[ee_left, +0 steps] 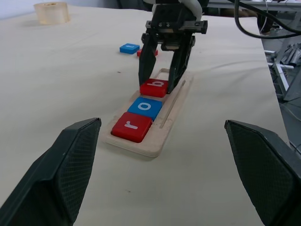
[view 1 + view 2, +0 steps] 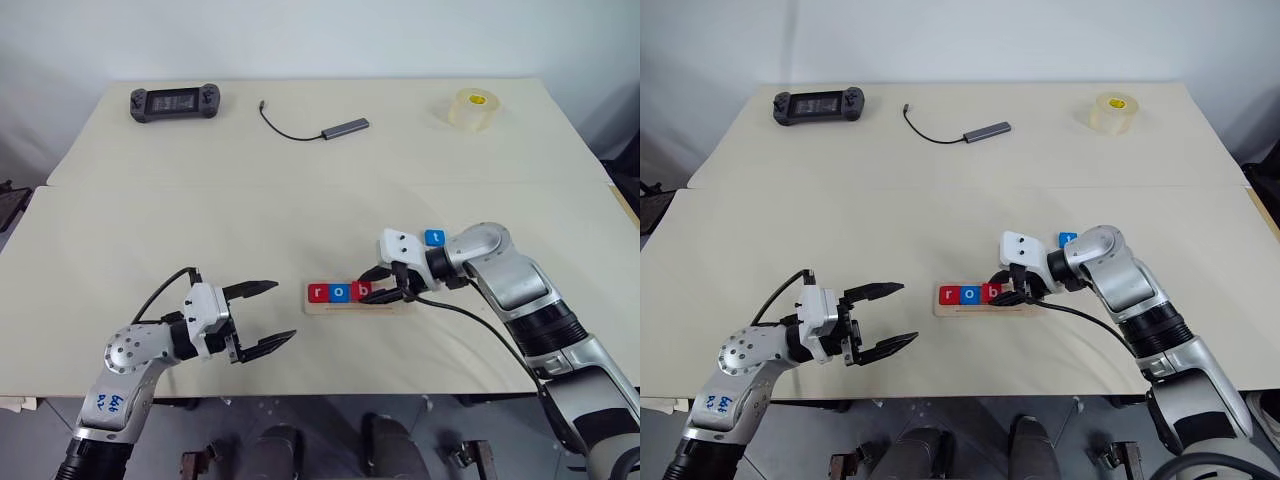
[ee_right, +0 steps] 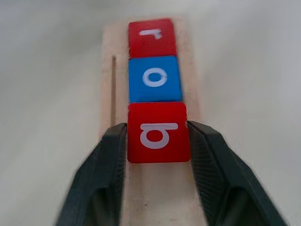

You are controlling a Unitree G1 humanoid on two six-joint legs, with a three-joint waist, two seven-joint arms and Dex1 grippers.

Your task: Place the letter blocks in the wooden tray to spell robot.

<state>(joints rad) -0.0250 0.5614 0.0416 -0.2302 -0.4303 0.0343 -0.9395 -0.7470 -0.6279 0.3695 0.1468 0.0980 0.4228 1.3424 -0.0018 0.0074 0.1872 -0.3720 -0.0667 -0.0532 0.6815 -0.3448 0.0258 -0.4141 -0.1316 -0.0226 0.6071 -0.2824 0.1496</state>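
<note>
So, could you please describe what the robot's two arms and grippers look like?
Both arms are silver-grey metal with black joint sections. Each ends in a white wrist housing bearing two black fingers with textured pads: the left gripper and the right gripper. A black cable loops along each forearm. The left arm carries blue handwritten marks near its elbow.

The 2 head views looked forward and down over the table (image 2: 300, 180) from above. The left wrist view faced low across it toward the wooden tray (image 1: 162, 129); the right wrist view sat close above that tray.
</note>
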